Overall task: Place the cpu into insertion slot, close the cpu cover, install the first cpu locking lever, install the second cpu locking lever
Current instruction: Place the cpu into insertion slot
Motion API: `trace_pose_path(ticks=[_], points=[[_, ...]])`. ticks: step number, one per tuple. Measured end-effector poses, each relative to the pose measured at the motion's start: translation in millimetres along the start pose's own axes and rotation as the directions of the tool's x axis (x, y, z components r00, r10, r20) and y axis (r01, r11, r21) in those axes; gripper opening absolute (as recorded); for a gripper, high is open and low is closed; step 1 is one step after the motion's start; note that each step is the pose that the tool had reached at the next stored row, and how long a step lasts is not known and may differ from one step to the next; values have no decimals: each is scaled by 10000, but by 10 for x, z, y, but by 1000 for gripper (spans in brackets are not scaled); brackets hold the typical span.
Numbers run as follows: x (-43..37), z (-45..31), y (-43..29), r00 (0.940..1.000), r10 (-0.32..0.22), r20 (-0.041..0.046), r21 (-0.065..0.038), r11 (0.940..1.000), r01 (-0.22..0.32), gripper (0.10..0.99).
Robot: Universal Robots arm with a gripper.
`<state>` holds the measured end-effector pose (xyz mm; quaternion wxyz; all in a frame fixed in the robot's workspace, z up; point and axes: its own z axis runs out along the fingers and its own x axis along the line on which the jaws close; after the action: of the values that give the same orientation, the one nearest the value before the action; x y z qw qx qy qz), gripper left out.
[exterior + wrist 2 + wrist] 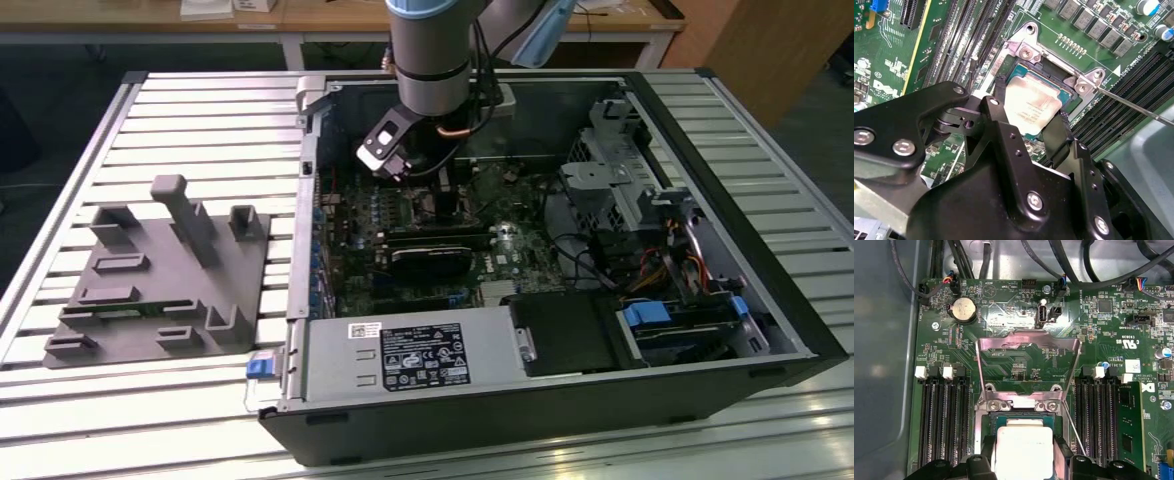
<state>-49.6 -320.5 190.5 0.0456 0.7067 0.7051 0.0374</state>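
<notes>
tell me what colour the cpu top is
Pale silvery beige, on the cpu, clearest in the first wrist view.

A grey moulded fixture (160, 275) sits on the slatted counter (200, 110), at the exterior view's left of the open computer case (534, 420); a coin-cell battery (963, 309) sits on the green motherboard (1019, 300).

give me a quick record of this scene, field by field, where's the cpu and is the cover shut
gripper: gripper down inside the open computer case, shut on the cpu
cpu: cpu between the fingers, over the insertion slot; seated or not, cannot tell
cpu cover: cpu cover open, tilted up off the slot
locking lever: thin locking lever sticks out free from the socket corner, apparently not latched
outside the case: grey fixture block on the slatted table, on the exterior view's left
</notes>
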Motion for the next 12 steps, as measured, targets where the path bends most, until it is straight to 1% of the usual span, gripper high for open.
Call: trace_pose_path(ticks=[7, 8, 12], points=[[3, 6, 1, 10000, 2, -16, -10, 10000, -2, 549], [2, 6, 1, 10000, 1, -11, -7, 10000, -1, 612], [1, 2, 0, 10000, 0, -3, -3, 10000, 0, 612]])
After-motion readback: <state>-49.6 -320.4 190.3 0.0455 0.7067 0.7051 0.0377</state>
